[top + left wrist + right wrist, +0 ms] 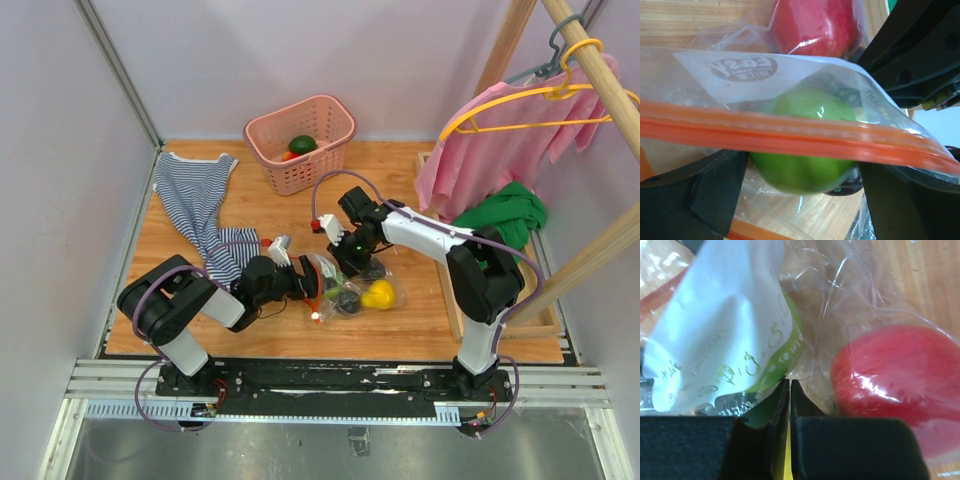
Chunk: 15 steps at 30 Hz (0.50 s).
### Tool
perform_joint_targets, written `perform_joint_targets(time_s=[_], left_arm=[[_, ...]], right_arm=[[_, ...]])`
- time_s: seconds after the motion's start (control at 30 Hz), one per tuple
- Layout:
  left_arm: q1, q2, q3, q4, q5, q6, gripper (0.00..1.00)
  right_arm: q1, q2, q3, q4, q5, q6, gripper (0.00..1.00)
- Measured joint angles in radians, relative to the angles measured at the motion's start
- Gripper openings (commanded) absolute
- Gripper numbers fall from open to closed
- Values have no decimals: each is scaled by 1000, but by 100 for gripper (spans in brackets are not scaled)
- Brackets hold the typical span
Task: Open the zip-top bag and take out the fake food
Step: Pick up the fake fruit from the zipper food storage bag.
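Observation:
The clear zip-top bag (352,285) lies mid-table between my two grippers. Its red-orange zip strip (790,132) runs across the left wrist view, with a second strip low at the left, so the mouth is parted. Inside it are a light green fruit (800,170), a red apple (815,25), a yellow fruit (378,294) and dark pieces (345,301). My left gripper (800,165) is open at the bag's mouth (308,288), its fingers wide on either side of the green fruit. My right gripper (790,382) is shut on the bag's plastic from the far side (352,260), next to the apple (895,385) and the white label (725,325).
A pink slotted basket (310,172) at the back holds a dark green fruit (302,144) and a red one. A striped cloth (195,200) lies at the left. A pink shirt (500,140) on a yellow hanger, a green cloth (505,215) and a wooden rack (600,60) stand at the right.

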<state>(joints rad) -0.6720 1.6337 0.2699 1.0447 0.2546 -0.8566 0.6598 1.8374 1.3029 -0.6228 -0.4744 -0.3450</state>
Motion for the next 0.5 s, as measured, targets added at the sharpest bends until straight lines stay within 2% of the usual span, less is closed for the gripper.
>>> perform_joint_targets(time_s=[0.3,0.4,0.5], left_arm=[[-16,-5,39,-63,-16,32,95],[-20,-10,50,-89,-23,46,88],[-21,-21,54,-111,-32,49,75]], right_arm=[[-11,35,2,0,-87,13,5],[-23,35,2,0,-104,21,5],[-27,35,2,0,-109,27,5]])
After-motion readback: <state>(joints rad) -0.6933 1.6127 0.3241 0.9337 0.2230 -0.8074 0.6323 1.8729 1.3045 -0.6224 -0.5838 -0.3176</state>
